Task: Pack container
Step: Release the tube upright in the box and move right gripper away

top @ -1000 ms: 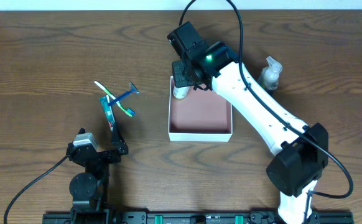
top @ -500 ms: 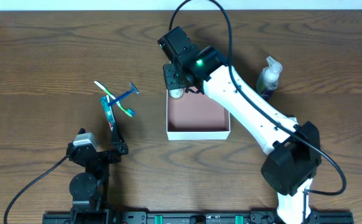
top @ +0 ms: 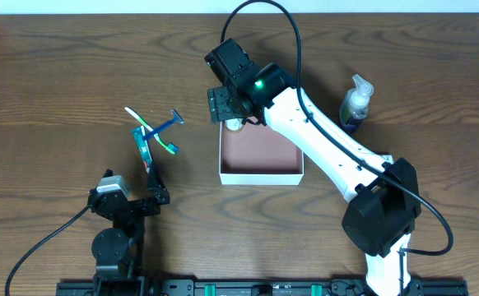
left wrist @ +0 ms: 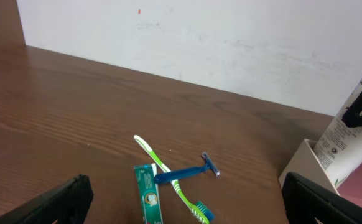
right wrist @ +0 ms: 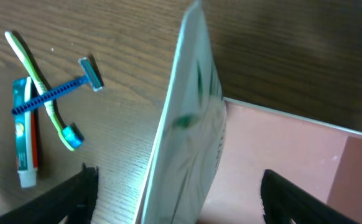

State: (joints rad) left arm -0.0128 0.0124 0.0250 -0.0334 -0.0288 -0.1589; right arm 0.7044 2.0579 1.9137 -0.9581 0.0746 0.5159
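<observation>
Dark brown wood-grain worktop [top: 50, 74] runs across the whole view, with a pale wall along its far edge.

Left of centre is a small cluster. A toothbrush [left wrist: 162, 167] with a white-green handle lies at a slant. A blue razor [left wrist: 188, 172] is crossed over it. A toothpaste tube [left wrist: 147, 198] lies on the near side, its far end under the razor's handle.

At centre the container [top: 261, 176], a square white box with a pinkish bottom, sits flat. At far right a clear spray bottle [top: 355, 102] stands upright, apart from the box.
</observation>
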